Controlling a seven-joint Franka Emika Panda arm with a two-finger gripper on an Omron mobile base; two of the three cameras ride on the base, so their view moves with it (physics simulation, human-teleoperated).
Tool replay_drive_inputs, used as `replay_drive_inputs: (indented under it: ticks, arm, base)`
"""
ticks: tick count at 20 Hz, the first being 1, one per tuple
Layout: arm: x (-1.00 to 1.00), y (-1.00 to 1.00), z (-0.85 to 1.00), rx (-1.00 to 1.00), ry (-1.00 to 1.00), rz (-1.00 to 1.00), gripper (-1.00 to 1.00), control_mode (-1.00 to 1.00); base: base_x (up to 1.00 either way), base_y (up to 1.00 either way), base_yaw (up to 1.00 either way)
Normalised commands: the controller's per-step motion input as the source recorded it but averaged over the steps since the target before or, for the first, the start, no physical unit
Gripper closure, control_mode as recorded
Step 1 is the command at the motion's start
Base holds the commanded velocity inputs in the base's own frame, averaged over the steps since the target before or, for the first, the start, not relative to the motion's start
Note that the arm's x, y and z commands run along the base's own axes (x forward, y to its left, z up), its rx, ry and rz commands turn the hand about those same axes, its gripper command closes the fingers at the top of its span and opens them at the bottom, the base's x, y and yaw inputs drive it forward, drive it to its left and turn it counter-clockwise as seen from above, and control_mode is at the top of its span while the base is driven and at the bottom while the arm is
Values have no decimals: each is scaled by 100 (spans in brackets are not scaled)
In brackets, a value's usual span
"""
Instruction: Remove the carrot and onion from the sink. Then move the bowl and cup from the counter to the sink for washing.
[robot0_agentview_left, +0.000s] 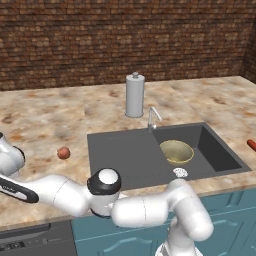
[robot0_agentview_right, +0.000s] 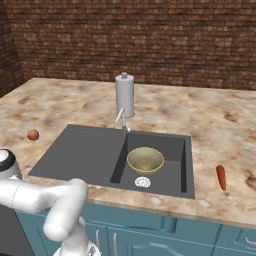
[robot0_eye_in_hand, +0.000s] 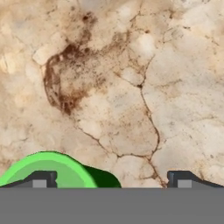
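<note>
Gripper (robot0_eye_in_hand: 111, 180) jaws wide, empty, above counter (robot0_eye_in_hand: 131, 87); green cup (robot0_eye_in_hand: 48, 170) beside one fingertip. Bowl (robot0_agentview_left: 176, 151) sits inside sink (robot0_agentview_left: 125, 155); onion (robot0_agentview_left: 63, 153) left of sink, carrot (robot0_agentview_right: 221, 177) right.

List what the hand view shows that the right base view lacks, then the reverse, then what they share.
Hand view: the open claw, with a green round rim, probably the cup, by one tip. Right base view: the sink with the bowl in its basin, the onion to its left, the carrot to its right. Shared: the marbled counter.
</note>
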Motion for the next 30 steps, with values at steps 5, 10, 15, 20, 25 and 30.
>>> replay_drive_inputs:
  ticks: [5, 10, 15, 20, 25, 30]
  arm:
    - [-11, 7, -3, 0, 0, 0, 100, -100]
    - [-12, -6, -5, 0, 2, -3, 100, -100]
    - [-8, -21, -8, 0, 11, -4, 100, -100]
    - [-17, -37, 2, 0, 3, -3, 100, -100]
    - [-28, -35, 16, 1, 0, -1, 100, -100]
    - [-40, -43, 14, 3, 3, 0, 100, -100]
  base:
    - [0, 0, 0]
    - [0, 0, 0]
    - [0, 0, 0]
    - [0, 0, 0]
    - [0, 0, 0]
    - [0, 0, 0]
